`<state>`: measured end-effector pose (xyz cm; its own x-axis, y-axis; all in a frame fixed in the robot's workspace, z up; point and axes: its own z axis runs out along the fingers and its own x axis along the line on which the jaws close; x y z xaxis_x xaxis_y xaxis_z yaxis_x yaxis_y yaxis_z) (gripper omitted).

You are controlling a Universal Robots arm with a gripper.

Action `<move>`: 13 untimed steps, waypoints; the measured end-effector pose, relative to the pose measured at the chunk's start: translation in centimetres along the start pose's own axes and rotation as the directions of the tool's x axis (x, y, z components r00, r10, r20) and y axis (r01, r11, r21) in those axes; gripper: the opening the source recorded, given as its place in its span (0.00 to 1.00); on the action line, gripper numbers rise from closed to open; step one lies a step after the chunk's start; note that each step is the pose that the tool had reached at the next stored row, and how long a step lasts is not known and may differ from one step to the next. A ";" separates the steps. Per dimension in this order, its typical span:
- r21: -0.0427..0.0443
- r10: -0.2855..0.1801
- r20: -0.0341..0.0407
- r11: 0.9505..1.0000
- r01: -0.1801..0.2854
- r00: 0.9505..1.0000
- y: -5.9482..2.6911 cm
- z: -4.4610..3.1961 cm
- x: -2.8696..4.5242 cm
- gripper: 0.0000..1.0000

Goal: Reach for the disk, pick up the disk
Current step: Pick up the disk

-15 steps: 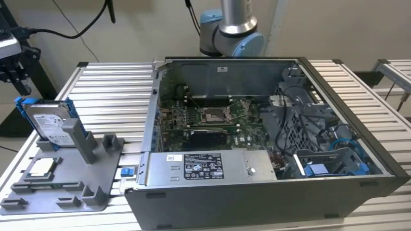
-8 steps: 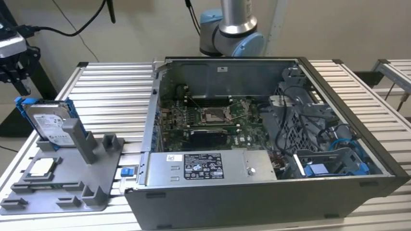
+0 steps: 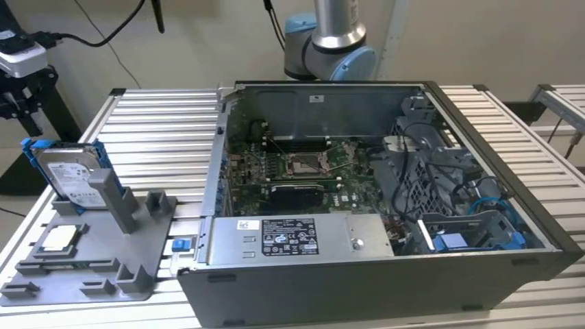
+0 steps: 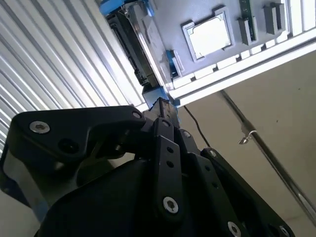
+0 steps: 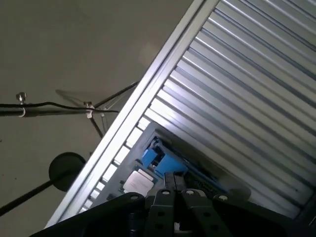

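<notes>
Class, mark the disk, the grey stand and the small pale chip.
disk (image 3: 66, 175), exterior view, on its labelled silver face.
grey stand (image 3: 103, 264), exterior view, on its bare base plate.
pale chip (image 3: 60, 237), exterior view, on its top face.

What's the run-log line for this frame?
phase: reach | hand: shut, empty, off disk | disk: upright in grey stand, untouched

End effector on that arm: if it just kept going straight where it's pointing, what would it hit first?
Probably the disk, standing on edge in the grey stand; the end effector aims at it, though depth is unclear.
</notes>
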<state>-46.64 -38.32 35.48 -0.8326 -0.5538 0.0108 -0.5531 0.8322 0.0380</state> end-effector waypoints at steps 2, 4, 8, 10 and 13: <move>0.000 -0.038 -0.001 0.999 0.038 0.999 0.00 0.00 0.00 0.00; 0.001 -0.074 -0.003 0.997 0.074 0.997 0.00 0.00 0.00 0.00; 0.001 -0.146 -0.006 0.989 0.146 0.989 0.00 0.00 0.00 0.00; 0.001 -0.179 -0.007 0.984 0.179 0.984 0.00 0.00 0.00 0.00; 0.001 -0.210 -0.008 0.978 0.210 0.978 0.00 0.00 0.00 0.00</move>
<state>-46.64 -38.32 35.48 -0.6978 -0.7162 0.0107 -0.7155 0.6976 0.0381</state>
